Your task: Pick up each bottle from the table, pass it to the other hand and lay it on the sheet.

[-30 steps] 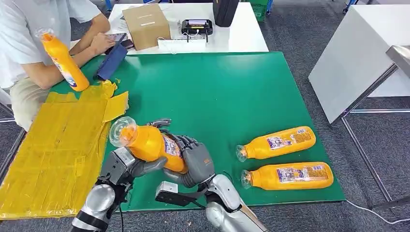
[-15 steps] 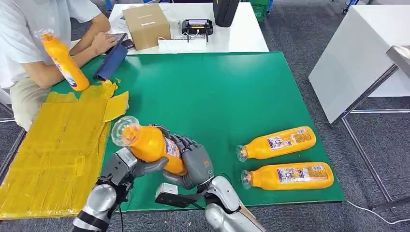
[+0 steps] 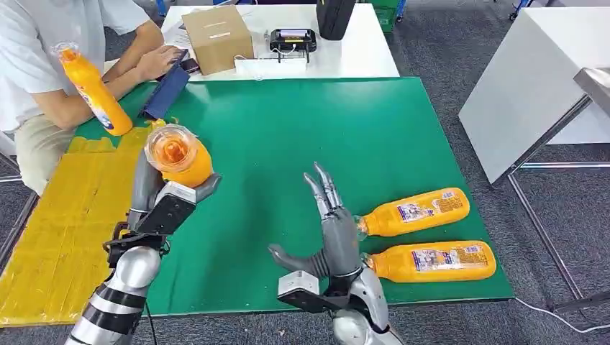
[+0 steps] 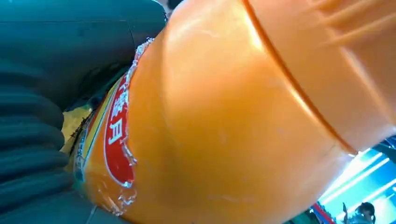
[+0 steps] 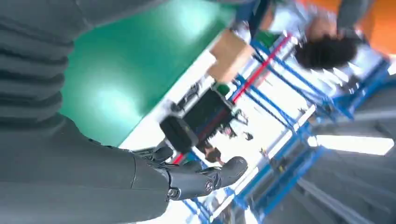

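Head view: our left hand (image 3: 160, 203) grips an orange bottle (image 3: 180, 159) w/ its clear-capped end turned toward the camera, held up over the green worktop (image 3: 302, 136) right beside the yellow sheet (image 3: 65, 215). We judge that's where it goes next, so it's carried on the sheet's side. Our right hand (image 3: 332, 231) stands w/ fingers straight and spread, thumb out, holding nothing, above the worktop near the cap ends of two more bottles: a far bottle (image 3: 413, 211) and a near bottle (image 3: 431, 260), both lying flat, prob. waiting to be picked. A fourth bottle (image 3: 93, 88) sits at the sheet's far end by a seated person (image 3: 43, 57); can't tell if it lies or leans.

Left wrist view: bottle body (image 4: 243, 121) w/ a red-edged label, pressed vs. our hand's grey ribbed cover (image 4: 32, 154); fingers wrapped round, grip looks firm.

Right wrist view: dark fingers (image 5: 201, 179) stretched out, nothing btw. them; green worktop and blurred room behind.
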`<action>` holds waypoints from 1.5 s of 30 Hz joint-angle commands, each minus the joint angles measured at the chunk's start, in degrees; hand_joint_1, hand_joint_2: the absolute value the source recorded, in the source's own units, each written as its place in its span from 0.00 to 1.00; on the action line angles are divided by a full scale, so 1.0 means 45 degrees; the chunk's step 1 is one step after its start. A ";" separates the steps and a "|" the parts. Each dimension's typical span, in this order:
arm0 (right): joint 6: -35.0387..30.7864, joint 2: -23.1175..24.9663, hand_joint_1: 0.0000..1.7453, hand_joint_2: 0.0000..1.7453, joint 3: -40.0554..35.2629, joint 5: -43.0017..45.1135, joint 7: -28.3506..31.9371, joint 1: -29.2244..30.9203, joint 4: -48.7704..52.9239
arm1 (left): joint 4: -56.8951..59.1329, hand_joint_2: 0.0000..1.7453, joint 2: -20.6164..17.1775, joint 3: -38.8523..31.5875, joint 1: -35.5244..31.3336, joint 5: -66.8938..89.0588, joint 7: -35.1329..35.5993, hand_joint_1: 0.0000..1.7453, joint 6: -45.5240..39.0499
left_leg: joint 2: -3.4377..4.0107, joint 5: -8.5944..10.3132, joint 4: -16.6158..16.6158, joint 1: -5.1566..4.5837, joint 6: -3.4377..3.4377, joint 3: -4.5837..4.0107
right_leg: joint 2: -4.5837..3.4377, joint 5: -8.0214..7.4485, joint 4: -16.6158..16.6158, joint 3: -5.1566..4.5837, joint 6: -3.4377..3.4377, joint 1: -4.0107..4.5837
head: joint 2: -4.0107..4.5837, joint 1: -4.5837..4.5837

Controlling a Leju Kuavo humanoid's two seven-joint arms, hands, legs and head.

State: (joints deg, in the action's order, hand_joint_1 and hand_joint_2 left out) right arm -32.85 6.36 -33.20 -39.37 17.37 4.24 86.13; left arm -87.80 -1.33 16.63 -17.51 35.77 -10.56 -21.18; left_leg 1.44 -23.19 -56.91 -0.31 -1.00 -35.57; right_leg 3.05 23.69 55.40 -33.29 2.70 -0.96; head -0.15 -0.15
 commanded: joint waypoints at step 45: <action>0.2001 -0.2024 0.00 1.00 0.1909 -0.2460 -0.1655 0.0162 0.2784 | 0.8541 1.00 0.0021 -0.2009 -0.1453 0.8936 0.3506 0.00 -0.1645 | -0.0019 -0.0010 0.0006 0.0020 0.0010 0.0071 | -0.0042 0.0012 -0.0021 0.0092 -0.0014 0.0011 | 0.0000 -0.0005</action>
State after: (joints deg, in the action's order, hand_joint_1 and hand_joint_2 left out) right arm -26.49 1.49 -26.32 -40.59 15.98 3.73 104.50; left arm -34.23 -5.11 15.30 -31.98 86.83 15.78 -25.64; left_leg 1.43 -23.12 -56.91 -0.31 -1.01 -35.51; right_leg 3.07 23.67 55.43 -33.20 2.71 -0.96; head -0.15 -0.17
